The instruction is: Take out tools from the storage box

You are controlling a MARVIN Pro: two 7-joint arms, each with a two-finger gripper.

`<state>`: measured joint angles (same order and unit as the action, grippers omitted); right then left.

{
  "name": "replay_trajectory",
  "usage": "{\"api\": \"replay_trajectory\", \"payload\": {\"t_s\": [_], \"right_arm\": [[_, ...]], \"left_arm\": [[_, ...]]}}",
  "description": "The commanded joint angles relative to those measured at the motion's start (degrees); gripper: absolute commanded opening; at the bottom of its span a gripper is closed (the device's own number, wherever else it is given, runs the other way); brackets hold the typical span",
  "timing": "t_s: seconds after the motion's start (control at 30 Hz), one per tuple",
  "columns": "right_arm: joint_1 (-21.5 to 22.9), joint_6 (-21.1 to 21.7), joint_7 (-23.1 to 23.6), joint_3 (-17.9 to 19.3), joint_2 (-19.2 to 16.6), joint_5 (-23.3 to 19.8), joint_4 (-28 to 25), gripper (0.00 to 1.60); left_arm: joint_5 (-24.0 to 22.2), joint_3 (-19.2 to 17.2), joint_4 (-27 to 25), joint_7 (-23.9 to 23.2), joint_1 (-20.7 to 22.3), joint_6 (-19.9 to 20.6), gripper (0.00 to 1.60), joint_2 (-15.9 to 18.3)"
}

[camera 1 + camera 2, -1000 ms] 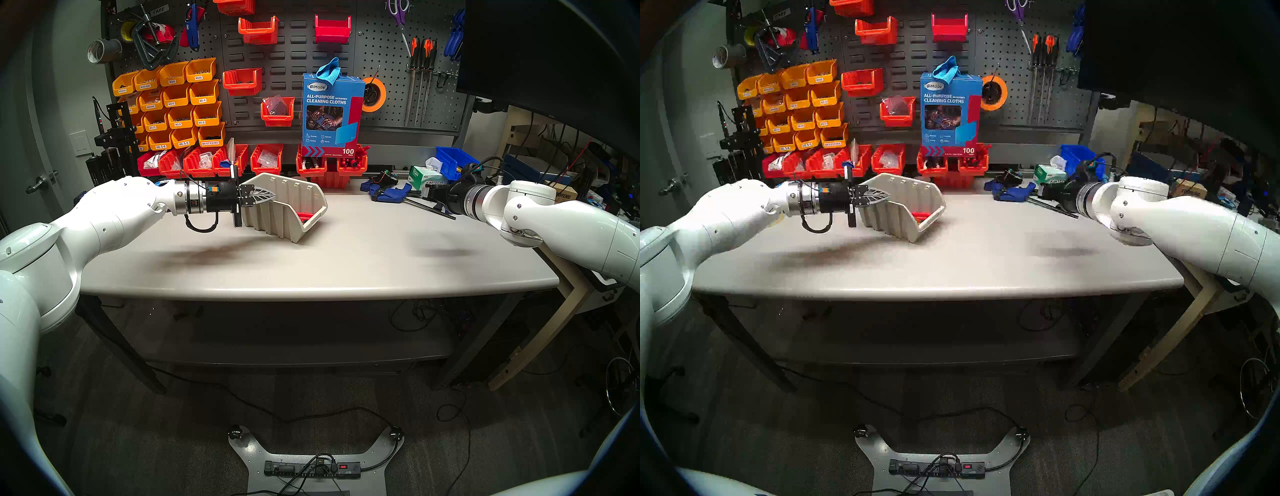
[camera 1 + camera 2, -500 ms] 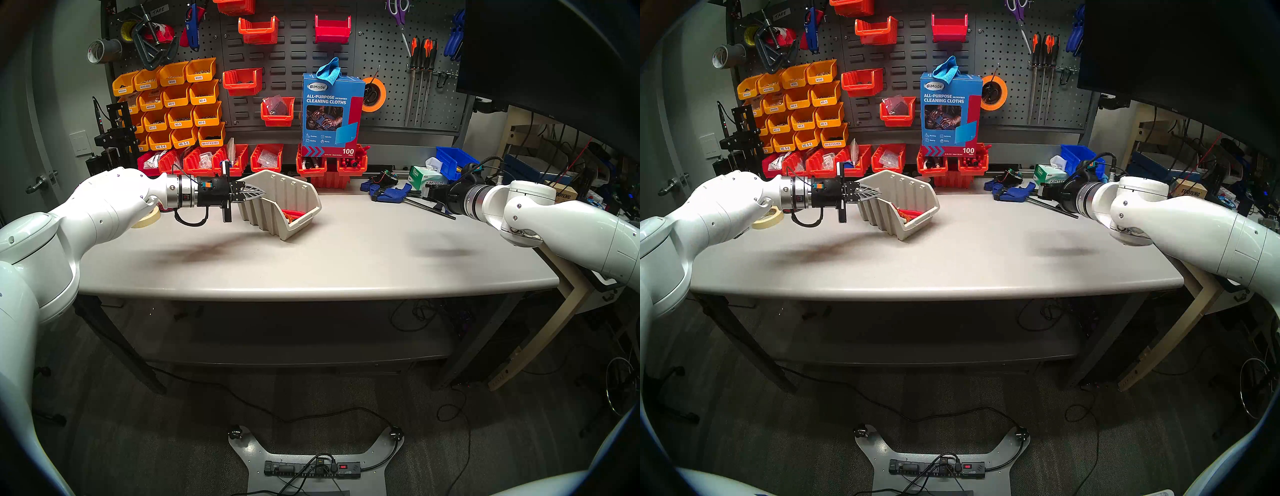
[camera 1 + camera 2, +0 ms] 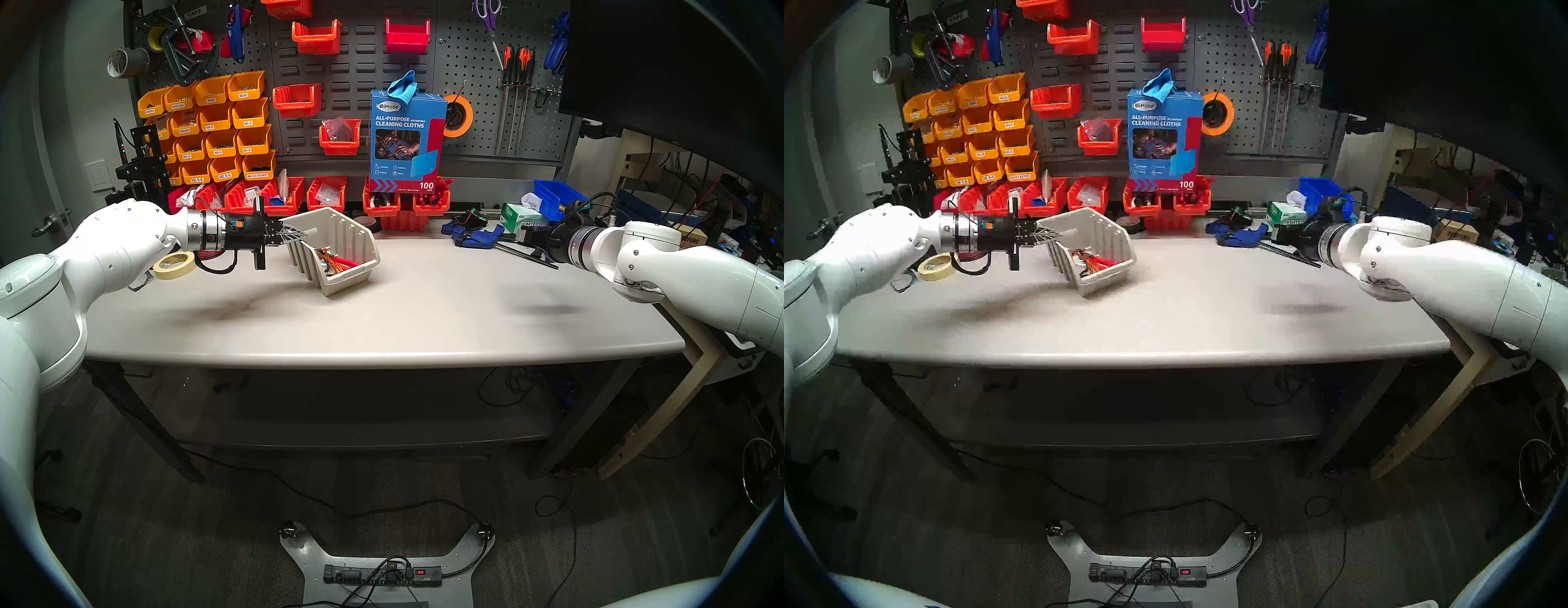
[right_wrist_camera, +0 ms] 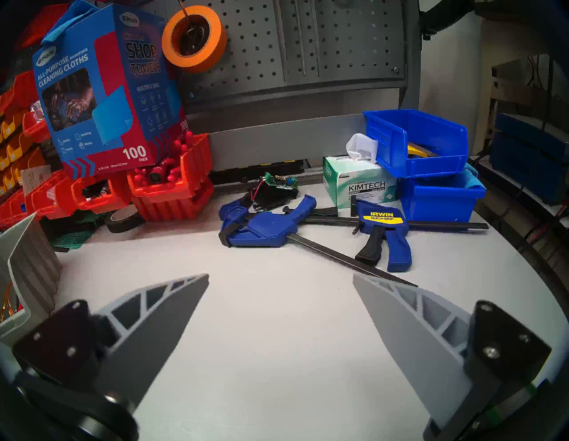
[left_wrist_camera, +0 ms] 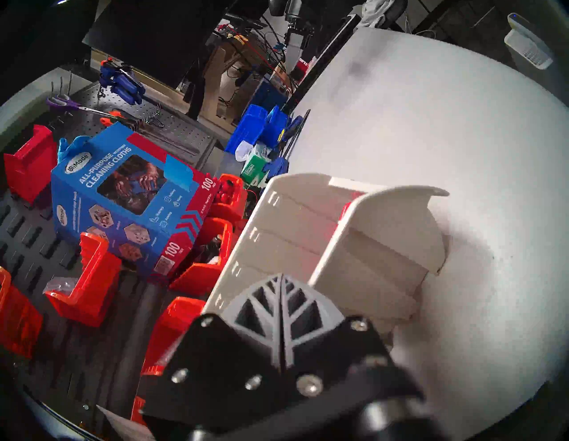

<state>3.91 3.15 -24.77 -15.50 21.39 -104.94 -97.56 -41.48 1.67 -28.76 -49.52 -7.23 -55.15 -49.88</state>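
Left tool [image 3: 292, 232]: clamped on the back wall of the storage box [image 3: 339, 250], tilting it – low lip down toward the counter [image 3: 382, 322].
Tools: red-handled pliers [image 3: 348, 264] inside, near the lip.
Right tool [image 4: 280, 280]: spread wide, empty – well apart.
Room: open counter beyond the lip.

I'm seeing even overhead light, soft smeared shadows on the table [image 3: 382, 322], heavy fisheye bending and dark rims everywhere; my left wrist view is blurry up close, and the head right eye softer.
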Motion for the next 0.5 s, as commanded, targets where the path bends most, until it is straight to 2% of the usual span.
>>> {"api": "replay_trajectory", "payload": {"t_s": [0.0,0.37,0.4,0.47], "right_arm": [[0.9,-0.1,0.0,0.7,0.0,0.2,0.1,1.6],[0.9,-0.2,0.0,0.7,0.0,0.2,0.1,1.6],[0.9,-0.2,0.0,0.7,0.0,0.2,0.1,1.6],[0.9,-0.2,0.0,0.7,0.0,0.2,0.1,1.6]], "left_arm": [[0.6,1.3,0.2,-5.7,0.9,0.1,0.0,2.1],[0.5,2.7,-0.7,-6.9,2.1,0.1,0.0,5.4],[0.9,3.3,-1.0,-5.0,2.1,0.1,0.0,5.7],[0.4,3.1,-1.1,-6.9,2.4,0.1,0.0,6.2]]}}
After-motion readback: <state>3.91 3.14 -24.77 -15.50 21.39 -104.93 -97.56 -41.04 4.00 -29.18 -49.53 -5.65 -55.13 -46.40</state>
